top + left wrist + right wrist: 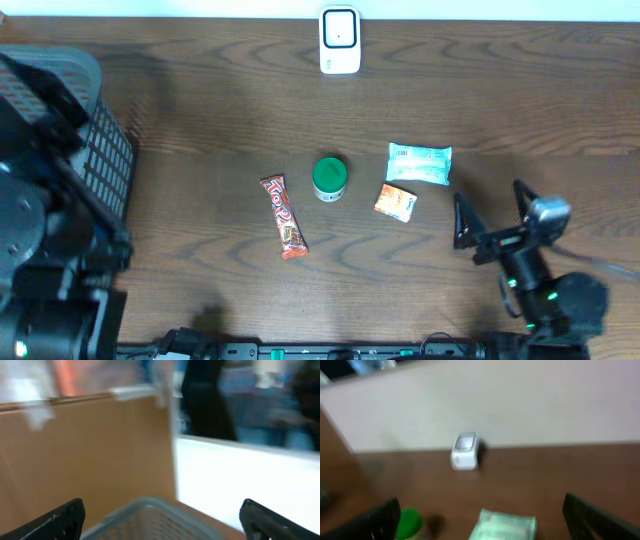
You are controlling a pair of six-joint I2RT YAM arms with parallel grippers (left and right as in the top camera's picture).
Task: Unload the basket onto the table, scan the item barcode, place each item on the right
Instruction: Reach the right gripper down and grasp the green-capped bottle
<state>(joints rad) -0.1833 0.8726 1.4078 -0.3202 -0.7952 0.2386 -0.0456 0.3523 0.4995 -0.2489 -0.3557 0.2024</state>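
Basket [100, 160]: grey mesh, at the table's [200, 100] 9 o'clock edge, partly under the black left arm.
Left pincer [161, 510]: fingers wide apart with nothing between them. It hangs over the basket's rim, and its own camera's view is blurred.
Bar [283, 216]: red wrapper, lying flat and running roughly 11 to 5 o'clock. It sits at 8 o'clock from the tub, near it but apart.
Tub [329, 178]: small and round with a green lid, upright, about mid-table.
Scanner [340, 40]: white, standing at the table's 12 o'clock edge, well apart from all the goods.
Orange packet [395, 202]: small, flat, at 4 o'clock from the tub.
Pale packet [419, 163]: white and teal, flat, at 3 o'clock from the tub and just beyond the orange packet, not touching it.
Right pincer [491, 210]: fingers spread wide and holding nothing. It is raised near the table's 4 o'clock side, close by the two packets and pointed toward 12 o'clock.
Barcode: not visible on any of the goods from where I stand.
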